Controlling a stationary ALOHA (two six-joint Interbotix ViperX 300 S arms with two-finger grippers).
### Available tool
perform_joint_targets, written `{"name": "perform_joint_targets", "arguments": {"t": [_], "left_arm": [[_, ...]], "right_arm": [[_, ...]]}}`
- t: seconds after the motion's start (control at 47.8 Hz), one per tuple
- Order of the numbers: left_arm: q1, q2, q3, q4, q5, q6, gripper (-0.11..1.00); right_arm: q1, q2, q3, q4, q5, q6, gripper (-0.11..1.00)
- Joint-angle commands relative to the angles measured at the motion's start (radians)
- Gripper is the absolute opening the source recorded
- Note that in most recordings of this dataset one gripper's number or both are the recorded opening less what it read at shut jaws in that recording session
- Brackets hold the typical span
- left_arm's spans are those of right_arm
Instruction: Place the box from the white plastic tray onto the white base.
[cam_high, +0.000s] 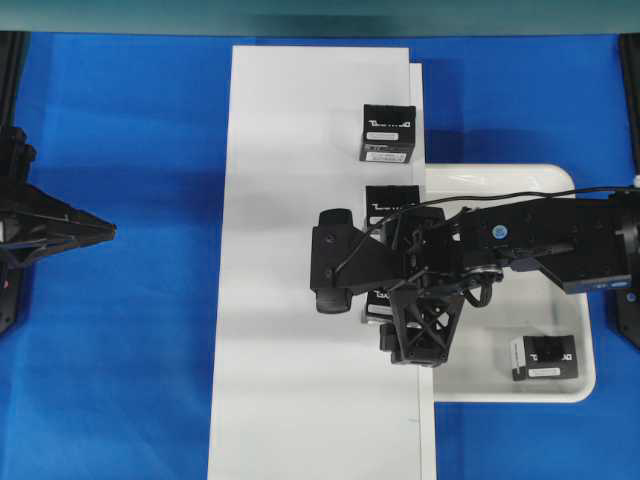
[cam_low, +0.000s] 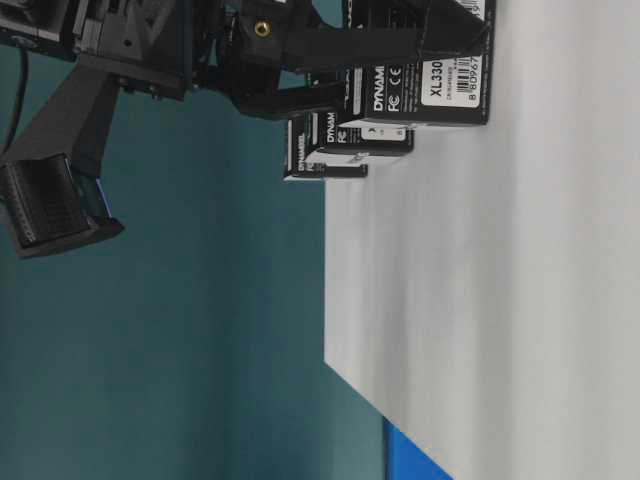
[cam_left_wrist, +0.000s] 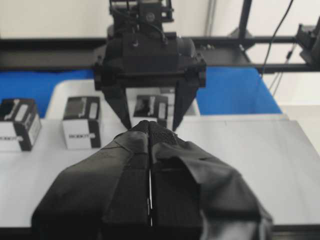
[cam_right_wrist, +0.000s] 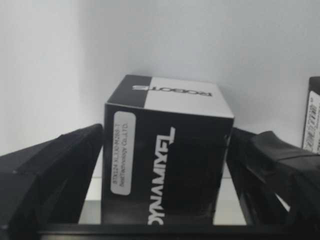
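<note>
- On your left, the left gripper (cam_high: 100, 229) waits over the blue tabletop (cam_high: 120, 350), well away from the work. Its 2 fingers are pressed together and hold nothing.
- In the middle lies the white base (cam_high: 300, 200). I count 3 black boxes along its right edge, though the arm hides part of the row.
- The box (cam_right_wrist: 165, 155) you are placing sits on the white base between the fingers of the right gripper (cam_high: 392, 292). The fingers stand wide apart, with a gap on each side, so the right gripper holds nothing.
- The box looks like stiff cardboard, small and likely light. Its sides look smooth, so it may slip. Take it by 2 flat sides facing each other, near the middle, and squeeze gently so it does not dent.
- On your right is 1 white plastic tray (cam_high: 560, 190), with 1 more black box (cam_high: 545, 356) in its near corner.
- That makes 4 boxes, 1 base, 1 tray and 2 grippers.
</note>
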Motion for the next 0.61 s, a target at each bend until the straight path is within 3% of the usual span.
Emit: {"name": "perform_joint_targets", "arguments": {"t": [0.0, 0.272, 0.585], "left_arm": [[-0.003, 0.009, -0.028, 0.002, 0.015, -0.002, -0.06], [-0.008, 0.003, -0.031, 0.003, 0.034, -0.002, -0.06], [-0.011, 0.012, -0.029, 0.002, 0.041, -0.003, -0.06]], "right_arm": [[0.000, -0.011, -0.011, -0.002, -0.005, 0.002, 0.99], [-0.008, -0.155, -0.028, -0.002, -0.091, 0.052, 0.99], [-0.009, -0.342, 0.037, -0.003, -0.218, 0.066, 0.99]]}}
